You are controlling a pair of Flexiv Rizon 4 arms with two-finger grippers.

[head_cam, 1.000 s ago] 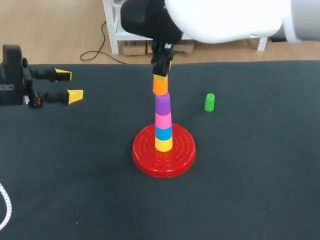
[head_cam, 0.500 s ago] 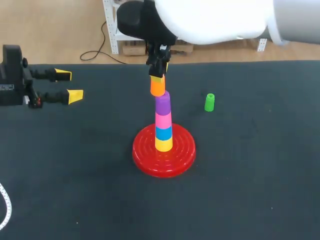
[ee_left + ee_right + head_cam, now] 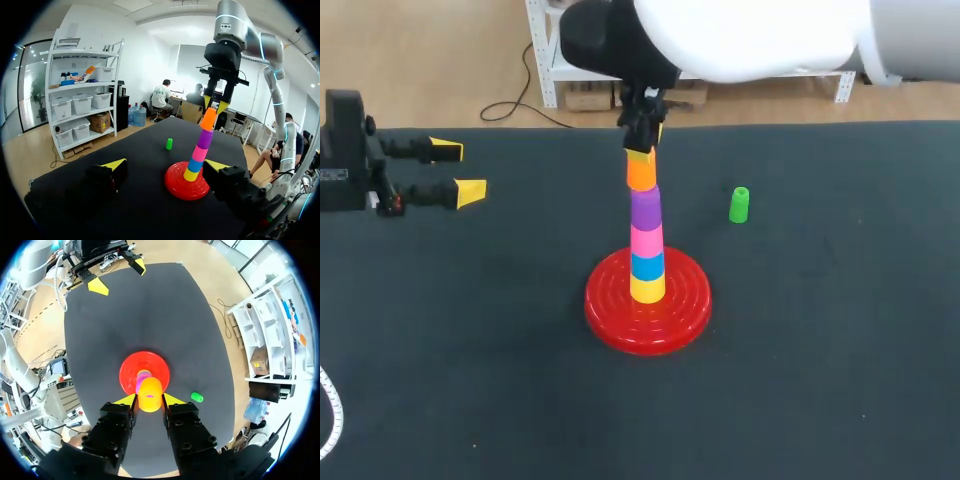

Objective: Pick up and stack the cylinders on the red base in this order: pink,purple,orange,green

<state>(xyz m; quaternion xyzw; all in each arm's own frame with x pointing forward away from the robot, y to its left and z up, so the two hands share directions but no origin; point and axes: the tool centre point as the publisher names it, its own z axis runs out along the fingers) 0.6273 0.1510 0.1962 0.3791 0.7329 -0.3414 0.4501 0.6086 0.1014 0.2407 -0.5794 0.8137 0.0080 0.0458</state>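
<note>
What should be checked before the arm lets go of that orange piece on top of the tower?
1. Right tool shut on the orange cylinder: ok.
2. Orange cylinder lined up over the purple cylinder: ok in the head view.
3. Orange cylinder pressed fully down on the purple one: cannot tell.
4. Stack upright on the red base: ok.
5. Green cylinder standing apart from the stack, free to grab next: ok.
6. Left tool open and well away from the stack: ok.
</note>
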